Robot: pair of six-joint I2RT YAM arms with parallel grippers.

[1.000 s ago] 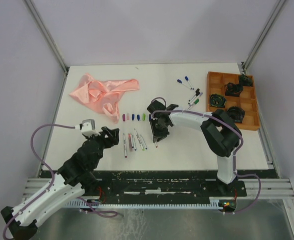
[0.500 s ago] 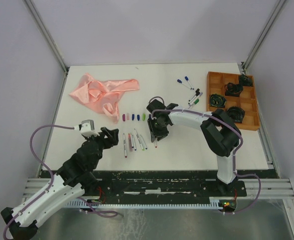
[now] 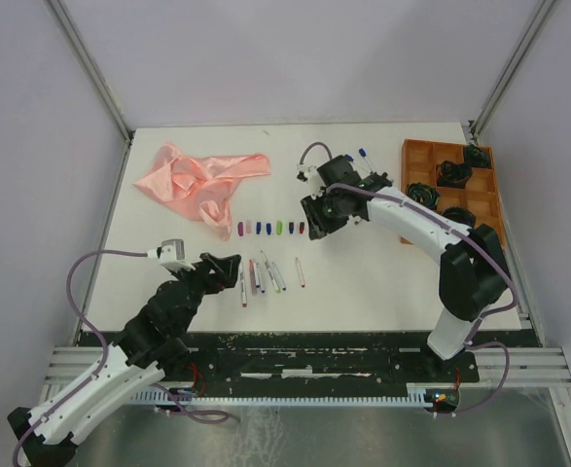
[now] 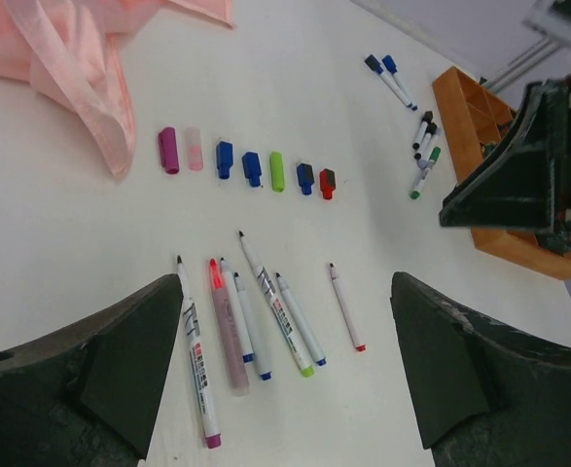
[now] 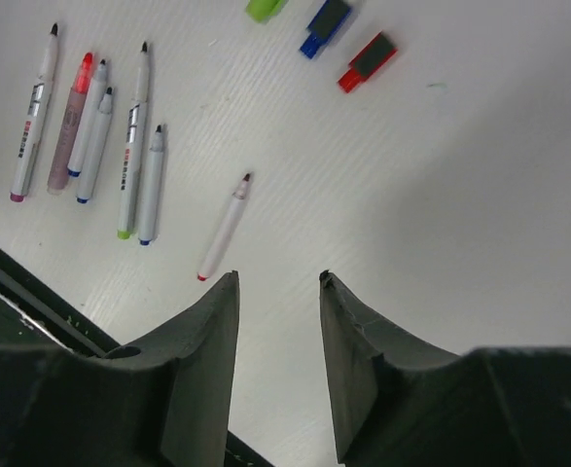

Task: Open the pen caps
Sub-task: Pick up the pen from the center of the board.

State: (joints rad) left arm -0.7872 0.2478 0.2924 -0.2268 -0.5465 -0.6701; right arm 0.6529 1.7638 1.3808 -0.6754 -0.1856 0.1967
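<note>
White table [image 3: 382, 282], walled in pale grey, carries everything. Its clearest marker is the row of pen caps [image 4: 251, 167] laid side by side across the middle. A second ago the right arm [image 3: 411, 222] hung low over a red-ended pen [image 3: 300, 274] on the near side of that row. Now it has swung up to one end of the row, where a red cap [image 4: 327, 183] sits last in line. Its jaws are slightly parted with nothing between them. By my reading, that pen has just been uncapped and its cap set down with the others. The pen lies alone just nearer than the row, beside a cluster of other bare-tipped pens [image 4: 236, 331]. The left arm [image 3: 168, 311] hovers nearer still, jaws wide apart and empty. Several pens [image 4: 423, 156] lying well beyond the row's red end still wear their caps, so those are probably next.
</note>
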